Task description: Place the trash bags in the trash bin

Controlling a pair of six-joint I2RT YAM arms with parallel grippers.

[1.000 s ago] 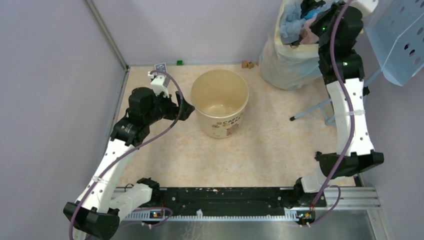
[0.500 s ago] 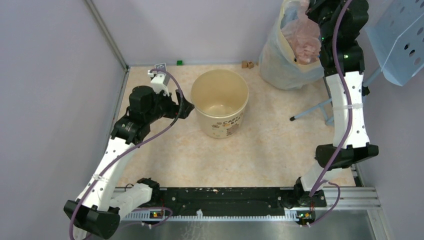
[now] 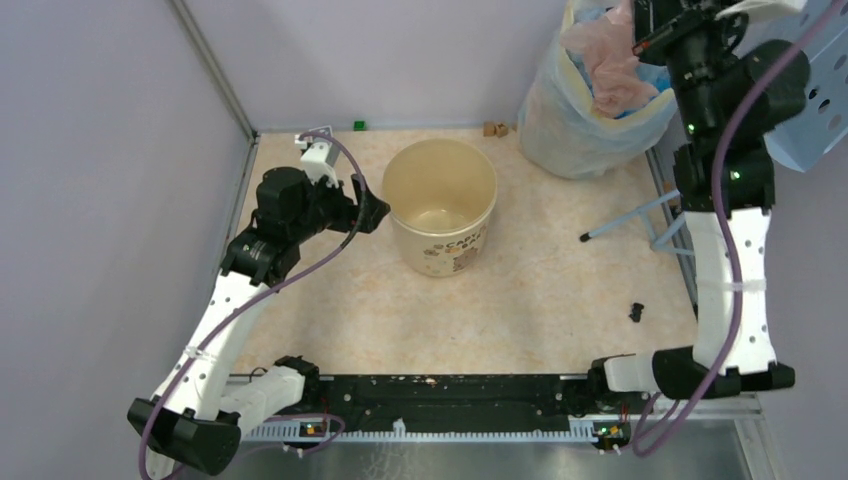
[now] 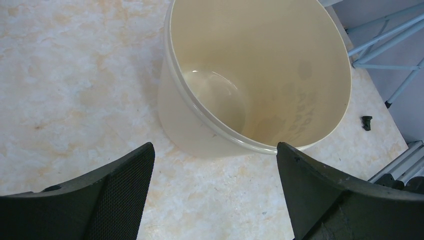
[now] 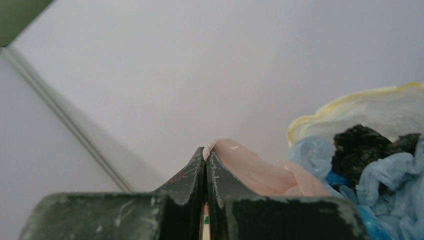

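Right gripper (image 5: 205, 154) clamps a thin, crinkly pale-pink plastic bag (image 3: 610, 65) aloft, far right of the round cream plastic bin (image 3: 445, 255), left gripper (image 3: 372, 210) gaping beside it; next, probably, setting the bag down on the table right of the bin.

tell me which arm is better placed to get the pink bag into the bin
Right. The right gripper is shut on the pale-pink trash bag, held above the large whitish-yellow bag. The left gripper hangs open beside the trash bin, holding nothing.
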